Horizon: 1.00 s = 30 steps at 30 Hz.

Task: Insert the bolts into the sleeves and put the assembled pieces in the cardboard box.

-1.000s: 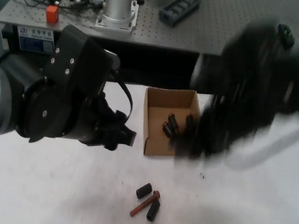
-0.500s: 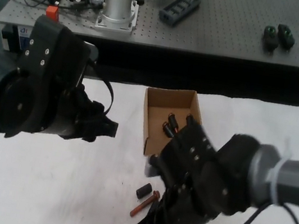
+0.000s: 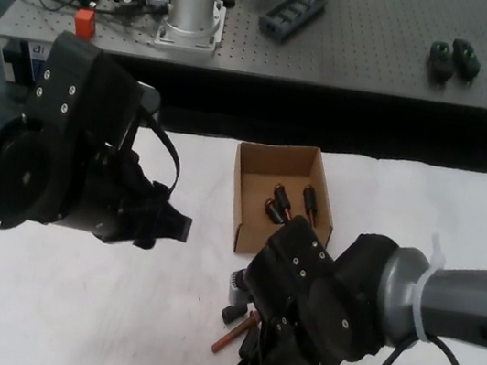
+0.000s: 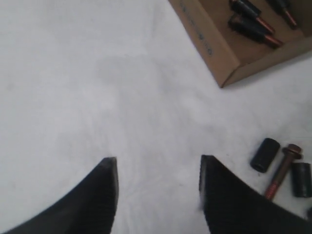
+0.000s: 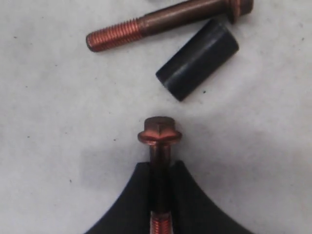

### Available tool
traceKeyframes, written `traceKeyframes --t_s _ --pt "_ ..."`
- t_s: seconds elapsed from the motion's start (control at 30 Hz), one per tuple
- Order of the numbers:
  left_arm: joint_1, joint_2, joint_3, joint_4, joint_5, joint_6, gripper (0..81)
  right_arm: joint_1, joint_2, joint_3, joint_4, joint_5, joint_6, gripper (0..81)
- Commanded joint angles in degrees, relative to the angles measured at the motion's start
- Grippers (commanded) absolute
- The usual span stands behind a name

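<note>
Clamping the shank of the held bolt, the right gripper sits low at the near edge of the white cloth, fingers pressed tight to the metal, with the flanged head poking out ahead of the tips; whether that bolt is lifted or resting on the cloth I cannot tell. Just beyond the head lies a black sleeve, and past it the loose bolt, the two lying close side by side. A second sleeve lies on the far side of that loose bolt. Off to the left, the left gripper hovers with its fingers spread wide and nothing between them. Farther on stands the cardboard box, with three assembled pieces inside. Beyond it is the perforated bench. The pinch is narrow, so the held bolt may swivel and meet the sleeve bore crooked. An unsupported sleeve would likely roll on the cloth if pushed. The arms work close together, and a careless approach could scatter the loose parts.
</note>
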Motion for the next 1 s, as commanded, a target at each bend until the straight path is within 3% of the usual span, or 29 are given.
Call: traceKeyframes --t_s 0.0,0.13,0.5,0.7,0.97 --pt "-0.08 -0.56 -0.15 0.01 2.55 0.75 37.5 -1.34 -0.09 0.16 2.4 2.43 -2.2 3.4" --pt "-1.95 0.59 -0.83 0.18 9.77 -1.93 37.5 -6.39 -9.29 3.41 2.99 2.43 -3.31 3.4" --pt "-15.29 19.78 -16.3 8.17 8.49 -0.57 37.5 -23.48 -41.73 16.01 6.81 1.55 -6.83 3.4" --pt "-18.83 31.19 -27.63 18.85 5.02 1.5 37.5 -27.54 -47.97 17.66 9.6 1.55 -7.99 3.4" --pt "-19.34 36.45 -32.46 24.22 1.79 2.47 35.7 -30.11 -48.09 17.64 9.51 1.55 -9.48 3.4"
